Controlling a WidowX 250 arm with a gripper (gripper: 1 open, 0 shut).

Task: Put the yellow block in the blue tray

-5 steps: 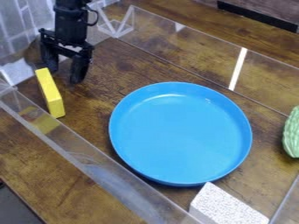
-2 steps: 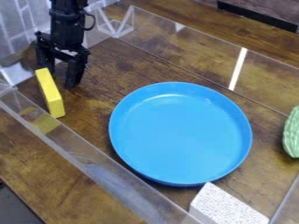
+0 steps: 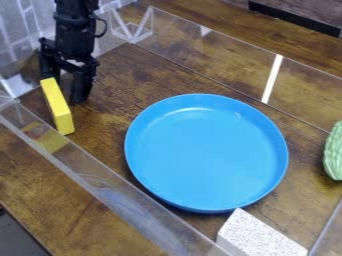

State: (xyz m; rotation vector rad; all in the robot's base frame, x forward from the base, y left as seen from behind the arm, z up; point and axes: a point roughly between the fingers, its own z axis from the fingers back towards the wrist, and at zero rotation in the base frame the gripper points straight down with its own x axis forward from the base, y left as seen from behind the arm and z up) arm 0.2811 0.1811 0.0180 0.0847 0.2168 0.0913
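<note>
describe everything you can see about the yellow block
The yellow block is a small, bright yellow rectangular slab, smooth and solid-looking. It stands on a long edge on the brown wooden table, near the left side, tilted slightly in the picture. It sits left of the blue tray, apart from it. The open gripper is at its upper end; whether it touches the block cannot be told.

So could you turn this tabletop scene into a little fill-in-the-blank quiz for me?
1. The large round blue plastic tray holds ____.
2. The small flat yellow block stands on the wooden ____, outside the tray.
3. The black gripper, just above the block, has its jaws ____.
4. The speckled square pad lies at the picture's ____ edge.

Missing words: nothing; table; open; bottom
</note>
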